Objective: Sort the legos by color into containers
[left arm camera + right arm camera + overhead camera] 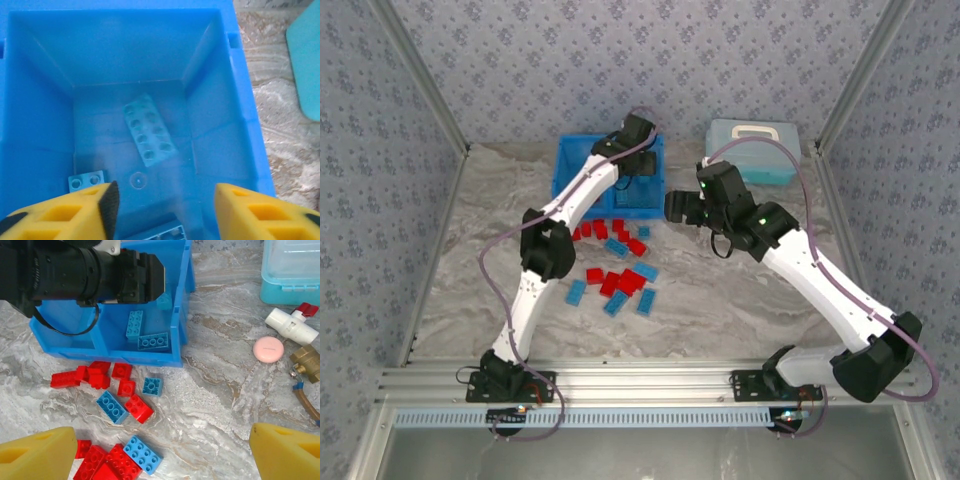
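Note:
Red and light blue legos (615,265) lie scattered on the marble table in front of the bright blue bin (572,170). My left gripper (640,170) hangs over the bin's right container (45,125), open (162,210), with nothing between its fingers. Below it a light blue brick (148,131) sits tilted and free of the jaws. Two more blue bricks (86,180) show near the fingertips. My right gripper (672,207) hovers open (160,460) above the table at the right edge of the pile (125,405), with nothing in it. In the right wrist view the right container holds blue bricks (134,323).
A pale blue lidded case (752,150) stands at the back right. Right of the bin lie a pink disc (268,349), a white valve (290,324) and a brass fitting (306,360). The left arm (85,272) reaches across above the bin. Bare marble spreads right of the pile.

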Tool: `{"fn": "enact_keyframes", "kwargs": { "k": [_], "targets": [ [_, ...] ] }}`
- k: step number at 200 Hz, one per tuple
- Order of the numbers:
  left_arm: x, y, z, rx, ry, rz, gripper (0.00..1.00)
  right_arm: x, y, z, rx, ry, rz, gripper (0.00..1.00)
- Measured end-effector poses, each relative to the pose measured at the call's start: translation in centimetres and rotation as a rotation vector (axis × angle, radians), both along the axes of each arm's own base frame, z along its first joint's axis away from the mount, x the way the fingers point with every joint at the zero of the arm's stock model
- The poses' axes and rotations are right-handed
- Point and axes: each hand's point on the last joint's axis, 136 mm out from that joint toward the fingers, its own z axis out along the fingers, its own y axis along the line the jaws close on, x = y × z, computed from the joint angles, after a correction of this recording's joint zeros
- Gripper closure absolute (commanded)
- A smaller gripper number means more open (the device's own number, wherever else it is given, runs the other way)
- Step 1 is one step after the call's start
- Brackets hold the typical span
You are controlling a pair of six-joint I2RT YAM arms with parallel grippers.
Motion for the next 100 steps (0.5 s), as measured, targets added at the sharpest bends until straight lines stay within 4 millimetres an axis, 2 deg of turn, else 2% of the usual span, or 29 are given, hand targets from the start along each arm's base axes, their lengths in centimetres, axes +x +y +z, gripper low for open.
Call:
{"fn": "enact_keyframes", "kwargs": {
  "k": [23,43,60,78,88,100],
  "targets": [
    [-0.8,0.3,1.8,-0.003,-0.003,-0.010,0.40,0.1,-0.1,-0.3,-0.003,0.006,-0.005,0.08],
    [-2.3,1.4,5.6,-0.011,-0.029,-0.012,0.40,0.2,-0.1,-0.7,-0.004,0.015,-0.011,0.08],
    [-5.4,3.5,9.4,-0.018,-0.051,-0.007,0.40,0.4,-0.1,-1.5,-0.010,0.030,-0.012,0.08],
    [-9.8,6.6,12.6,-0.026,-0.086,0.005,0.40,0.7,0.1,-2.4,-0.016,0.048,-0.012,0.08],
    [-12.2,8.4,13.8,-0.027,-0.108,0.016,0.40,1.0,0.3,-2.9,-0.019,0.059,-0.010,0.08],
    [-14.7,10.4,14.1,-0.014,-0.117,0.033,0.39,1.4,0.6,-3.5,-0.019,0.072,-0.006,0.08]
  ]
}}
